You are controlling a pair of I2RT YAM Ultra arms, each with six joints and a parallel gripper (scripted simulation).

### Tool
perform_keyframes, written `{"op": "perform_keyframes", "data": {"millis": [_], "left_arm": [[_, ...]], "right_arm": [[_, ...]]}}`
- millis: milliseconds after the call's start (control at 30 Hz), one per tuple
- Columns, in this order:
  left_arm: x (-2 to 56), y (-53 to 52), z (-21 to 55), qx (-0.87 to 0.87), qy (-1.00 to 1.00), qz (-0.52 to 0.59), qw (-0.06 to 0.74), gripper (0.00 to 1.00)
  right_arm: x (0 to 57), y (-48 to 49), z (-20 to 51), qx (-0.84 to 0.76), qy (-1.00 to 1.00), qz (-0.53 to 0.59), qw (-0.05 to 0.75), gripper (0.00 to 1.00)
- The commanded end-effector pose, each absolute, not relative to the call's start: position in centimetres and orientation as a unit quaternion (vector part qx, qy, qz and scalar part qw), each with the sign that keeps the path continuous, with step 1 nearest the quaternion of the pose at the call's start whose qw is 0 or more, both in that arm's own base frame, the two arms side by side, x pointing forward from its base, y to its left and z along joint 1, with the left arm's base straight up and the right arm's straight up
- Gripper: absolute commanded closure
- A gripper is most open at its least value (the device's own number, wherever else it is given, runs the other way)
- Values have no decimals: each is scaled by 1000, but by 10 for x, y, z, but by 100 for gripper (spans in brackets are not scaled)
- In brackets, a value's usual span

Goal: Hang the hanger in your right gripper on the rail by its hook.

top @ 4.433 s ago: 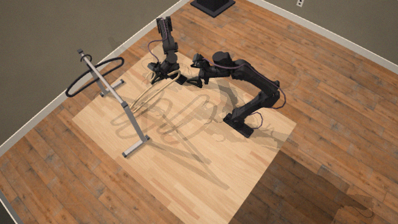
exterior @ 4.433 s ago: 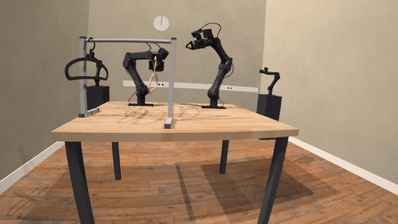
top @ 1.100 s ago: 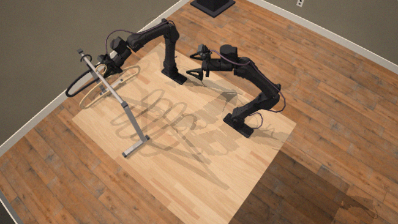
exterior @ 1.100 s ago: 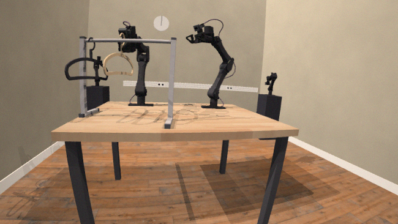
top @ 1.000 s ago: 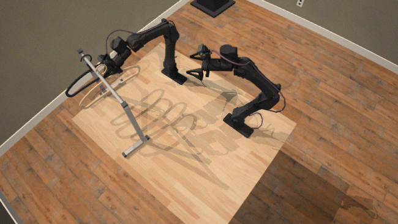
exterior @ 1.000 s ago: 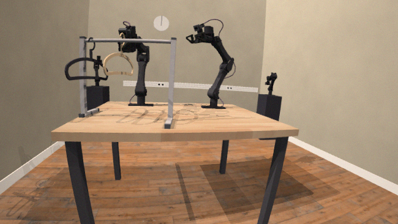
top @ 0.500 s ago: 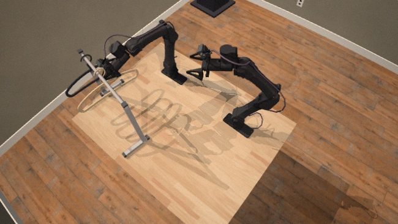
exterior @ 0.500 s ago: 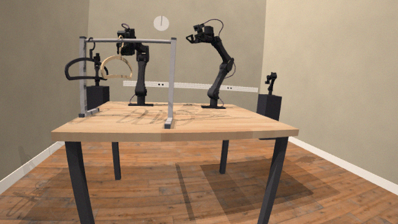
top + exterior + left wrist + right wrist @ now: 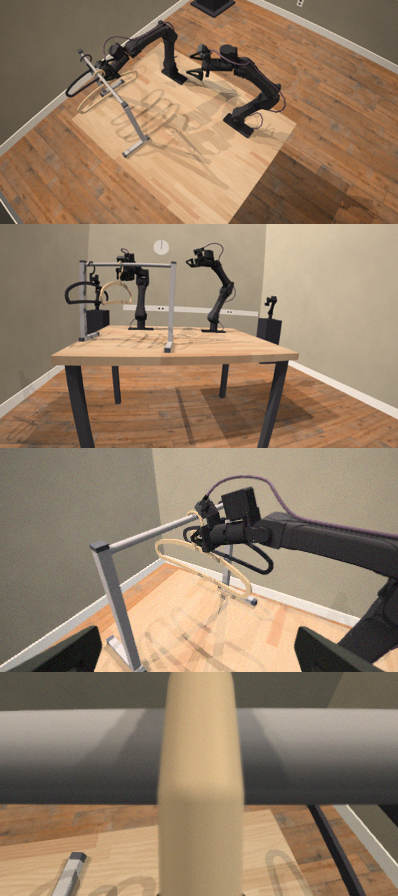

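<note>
The pale wooden table [image 9: 214, 171] [image 9: 174, 360] [image 9: 285, 643] [image 9: 125, 857] bore your loose gray metal rack [image 9: 135, 123] [image 9: 172, 306] [image 9: 117, 603] [image 9: 67, 874], so you had to be gentle. The loopy black hanger [image 9: 67, 91] [image 9: 67, 295] [image 9: 270, 565] [image 9: 335, 847] hung near one end, and needed to stay there. Your tan, wood-colored hanger [image 9: 80, 109] [image 9: 101, 294] [image 9: 175, 541] [image 9: 200, 847] was beside it, pinched at the neck in your right gripper [image 9: 102, 70] [image 9: 122, 274] [image 9: 192, 538]. Your left gripper [image 9: 188, 64] [image 9: 187, 262] [image 9: 197, 635] was wide open, holding nothing, well apart from the rack. The round gray rail [image 9: 113, 92] [image 9: 150, 264] [image 9: 145, 538] [image 9: 60, 754] had the curved tan hook [image 9: 103, 73] [image 9: 120, 262] [image 9: 195, 513] [image 9: 201, 732] across it. You could not tell if the hook sat on it yet. The best next move was a slow, straight drop until it sat, with no hard push, then wide fingers and a soft pull back, so nothing snagged.

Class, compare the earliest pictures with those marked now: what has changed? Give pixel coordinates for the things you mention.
The right gripper [image 9: 102, 68] [image 9: 192, 538] has carried the pale wooden-coloured hanger [image 9: 80, 108] [image 9: 105, 302] [image 9: 230, 568] from near the arms across to the grey metal rack's rail [image 9: 114, 92] [image 9: 150, 264] [image 9: 145, 539], its hook now over it; nothing was released. The black rounded hanger [image 9: 68, 92] [image 9: 68, 289] [image 9: 269, 566] and the rack stayed put.
</note>
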State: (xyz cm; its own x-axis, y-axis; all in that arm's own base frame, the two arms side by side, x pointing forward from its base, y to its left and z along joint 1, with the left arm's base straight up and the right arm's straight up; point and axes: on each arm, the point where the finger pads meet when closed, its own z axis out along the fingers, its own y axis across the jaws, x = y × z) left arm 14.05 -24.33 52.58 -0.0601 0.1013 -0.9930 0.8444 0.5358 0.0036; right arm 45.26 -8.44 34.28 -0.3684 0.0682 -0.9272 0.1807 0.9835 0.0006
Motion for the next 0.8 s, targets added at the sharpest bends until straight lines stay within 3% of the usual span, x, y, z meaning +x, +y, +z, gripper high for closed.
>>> {"op": "perform_keyframes", "data": {"millis": [0, 167, 200, 533, 767], "left_arm": [[138, -239, 538, 353, 645, -328, 593, 0], [138, -239, 538, 353, 645, -328, 593, 0], [138, -239, 538, 353, 645, -328, 593, 0], [138, -239, 538, 353, 645, -328, 593, 0], [138, -239, 538, 353, 645, -328, 593, 0]], "right_arm": [[451, -85, 353, 75, 818, -53, 568, 99], [441, -84, 344, 79, 826, -54, 555, 42], [439, -83, 343, 80, 826, -54, 555, 37], [407, -82, 354, 73, 828, -54, 554, 35], [331, -67, 412, 71, 809, -57, 581, 35]]}}
